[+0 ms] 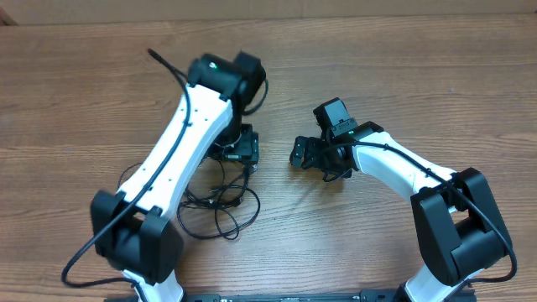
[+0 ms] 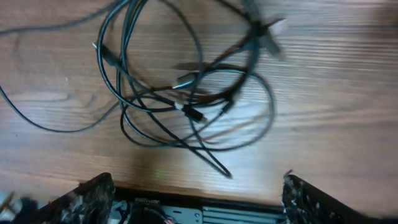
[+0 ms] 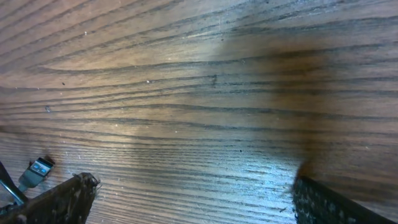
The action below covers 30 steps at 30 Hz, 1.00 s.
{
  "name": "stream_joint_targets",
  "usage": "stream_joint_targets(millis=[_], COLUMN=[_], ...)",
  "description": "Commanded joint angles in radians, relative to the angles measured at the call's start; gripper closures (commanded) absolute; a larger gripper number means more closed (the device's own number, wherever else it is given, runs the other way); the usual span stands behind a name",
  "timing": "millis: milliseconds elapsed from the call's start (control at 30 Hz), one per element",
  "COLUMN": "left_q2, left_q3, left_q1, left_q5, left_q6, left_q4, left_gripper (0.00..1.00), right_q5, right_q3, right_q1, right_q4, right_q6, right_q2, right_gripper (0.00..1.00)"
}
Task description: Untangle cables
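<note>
The cables (image 1: 216,203) lie in a loose tangle of thin black loops on the wooden table, left of centre. In the left wrist view the cables (image 2: 186,93) cross over each other, with small plug ends near the middle. My left gripper (image 1: 239,153) hangs over the upper edge of the tangle. It is open (image 2: 196,190), with its fingers wide apart and the tangle on the wood below between them. To the right, apart from the tangle, my right gripper (image 1: 304,155) is also open (image 3: 193,196) over bare wood. A small plug end (image 3: 36,170) shows beside its left finger.
The wooden table (image 1: 377,59) carries only the cables and the two arms. The left arm's white link (image 1: 180,143) runs diagonally over the left side of the tangle and hides part of it. A thicker black arm cable (image 1: 164,63) sticks out at the upper left.
</note>
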Motion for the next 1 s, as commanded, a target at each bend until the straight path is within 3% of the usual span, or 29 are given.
stream_joint_targets(millis=[0, 167, 233, 367, 667, 733, 767, 800, 833, 967], left_q2=[0.009, 0.009, 0.009, 0.009, 0.009, 0.009, 0.009, 0.009, 0.009, 0.008], left_q3=[-0.126, -0.264, -0.311, -0.398, -0.585, -0.623, -0.644, -0.658, -0.676, -0.682], left_q1=[0.016, 0.043, 0.063, 0.129, 0.234, 0.234, 0.234, 0.232, 0.230, 0.226], left_q5=[-0.057, -0.060, -0.083, -0.088, 0.070, 0.072, 0.075, 0.077, 0.086, 0.208], left_q6=[-0.095, -0.112, -0.133, -0.152, -0.054, -0.054, -0.052, -0.050, -0.048, 0.076], left_q4=[0.073, 0.161, 0.196, 0.278, 0.506, 0.557, 0.589, 0.613, 0.644, 0.730], left_gripper=[0.17, 0.21, 0.15, 0.15, 0.29, 0.40, 0.59, 0.89, 0.96, 0.96], right_q5=[0.009, 0.009, 0.009, 0.009, 0.009, 0.009, 0.009, 0.009, 0.009, 0.009], right_q3=[-0.003, -0.003, -0.003, -0.003, -0.003, -0.003, -0.003, -0.003, -0.003, -0.003], right_q1=[0.001, 0.001, 0.001, 0.001, 0.001, 0.001, 0.001, 0.001, 0.001, 0.001], right_q4=[0.003, 0.001, 0.001, 0.002, 0.004, 0.005, 0.005, 0.005, 0.005, 0.007], right_q6=[0.004, 0.004, 0.004, 0.004, 0.004, 0.004, 0.004, 0.004, 0.004, 0.005], right_q2=[0.006, 0.006, 0.006, 0.006, 0.006, 0.006, 0.006, 0.006, 0.006, 0.006], right_gripper=[0.00, 0.00, 0.00, 0.00, 0.00, 0.00, 0.00, 0.00, 0.00, 0.00])
